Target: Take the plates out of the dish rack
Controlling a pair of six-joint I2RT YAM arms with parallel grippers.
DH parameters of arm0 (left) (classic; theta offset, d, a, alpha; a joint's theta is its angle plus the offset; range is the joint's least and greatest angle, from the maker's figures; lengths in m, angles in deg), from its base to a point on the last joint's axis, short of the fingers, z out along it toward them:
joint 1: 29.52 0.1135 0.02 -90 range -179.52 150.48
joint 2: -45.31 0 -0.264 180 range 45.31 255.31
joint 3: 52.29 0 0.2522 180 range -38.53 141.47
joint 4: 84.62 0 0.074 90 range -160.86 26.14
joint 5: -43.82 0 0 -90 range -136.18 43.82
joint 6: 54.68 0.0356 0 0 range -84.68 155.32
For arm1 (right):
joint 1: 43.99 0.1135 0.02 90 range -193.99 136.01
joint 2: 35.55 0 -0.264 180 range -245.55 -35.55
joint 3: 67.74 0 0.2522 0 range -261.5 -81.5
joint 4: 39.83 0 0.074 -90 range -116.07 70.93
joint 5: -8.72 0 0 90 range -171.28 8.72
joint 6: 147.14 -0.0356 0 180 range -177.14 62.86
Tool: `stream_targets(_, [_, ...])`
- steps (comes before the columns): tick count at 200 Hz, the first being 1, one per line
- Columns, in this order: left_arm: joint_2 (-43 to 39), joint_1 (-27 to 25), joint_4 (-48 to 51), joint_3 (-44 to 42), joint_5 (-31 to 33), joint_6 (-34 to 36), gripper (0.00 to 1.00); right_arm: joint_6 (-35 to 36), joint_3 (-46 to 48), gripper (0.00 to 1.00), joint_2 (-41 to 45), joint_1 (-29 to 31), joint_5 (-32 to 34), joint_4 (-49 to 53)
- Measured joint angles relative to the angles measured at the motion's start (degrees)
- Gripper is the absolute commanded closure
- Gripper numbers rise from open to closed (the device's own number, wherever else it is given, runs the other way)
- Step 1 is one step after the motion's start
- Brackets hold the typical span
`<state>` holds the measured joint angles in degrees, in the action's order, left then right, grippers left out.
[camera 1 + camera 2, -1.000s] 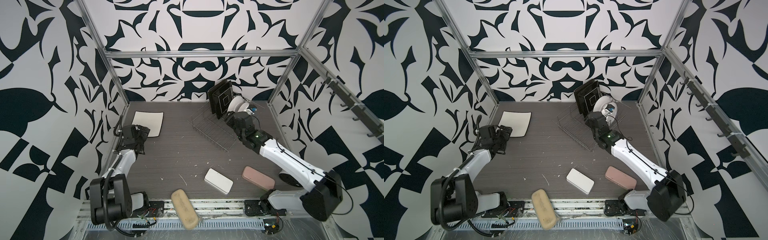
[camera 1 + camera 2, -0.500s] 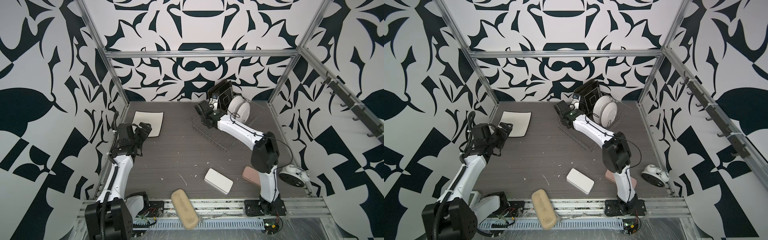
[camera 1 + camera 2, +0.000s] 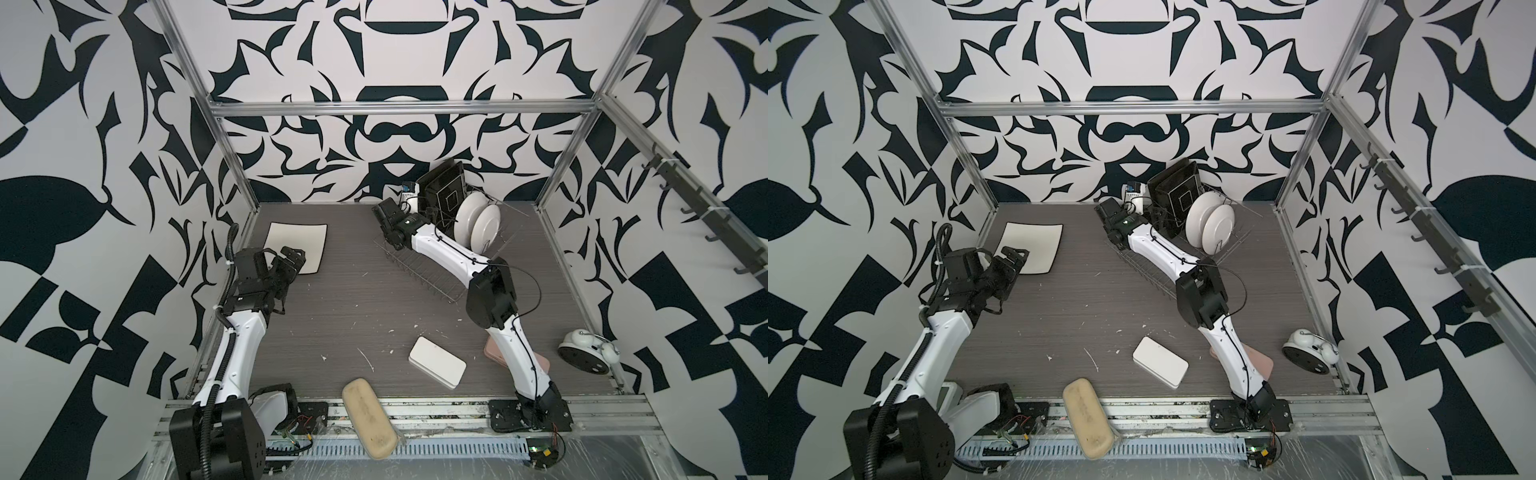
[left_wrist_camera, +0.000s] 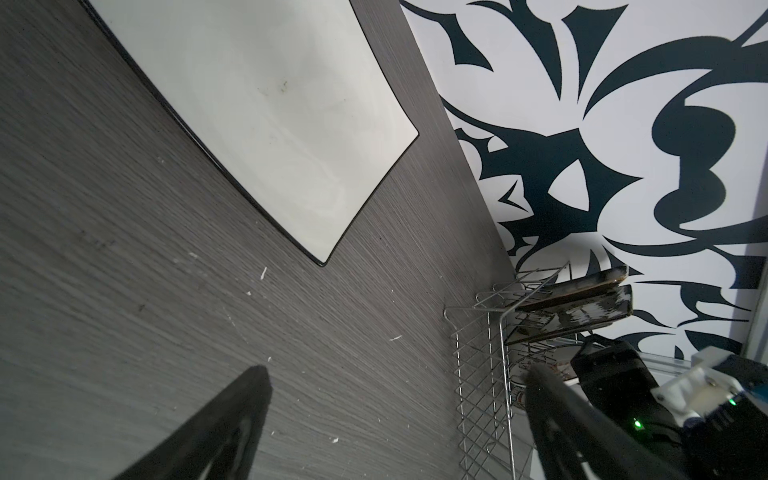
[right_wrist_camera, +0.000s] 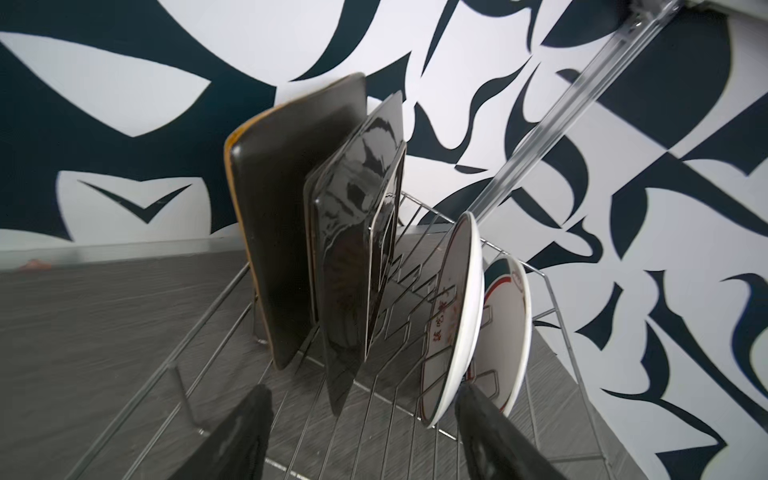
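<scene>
L gripper (image 4: pixel 397 374): jaws wide apart, empty, nr corner of white sq plate (image 3: pixel 297 245), which lies flat on table (image 3: pixel 353 311). R gripper (image 5: pixel 363 390): jaws apart, nothing betw them, at end of dish rack (image 3: pixel 419 270). 2 black sq plates (image 3: pixel 446 195) + 2 round white plates (image 3: pixel 478 222) stand upright in rack.

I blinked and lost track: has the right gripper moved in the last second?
Yes. The right gripper swung left along the dish rack, from the round white plates to the rack's left corner beside the black square plates.
</scene>
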<state>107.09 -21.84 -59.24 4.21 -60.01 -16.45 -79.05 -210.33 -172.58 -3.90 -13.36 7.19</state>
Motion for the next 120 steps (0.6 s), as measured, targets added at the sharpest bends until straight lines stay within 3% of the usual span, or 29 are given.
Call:
stream_targets(55, [0.0, 0.0, 0.68, 0.44, -0.83, 0.7, 0.01, 15.89, 0.83, 0.29, -2.99, -0.74, 4.17, -18.67])
stream_targets(120, [-0.02, 0.0, 1.11, 1.29, -0.87, 1.29, 0.01, 25.79, 1.77, 0.3, -5.25, -2.27, 4.66, -31.17])
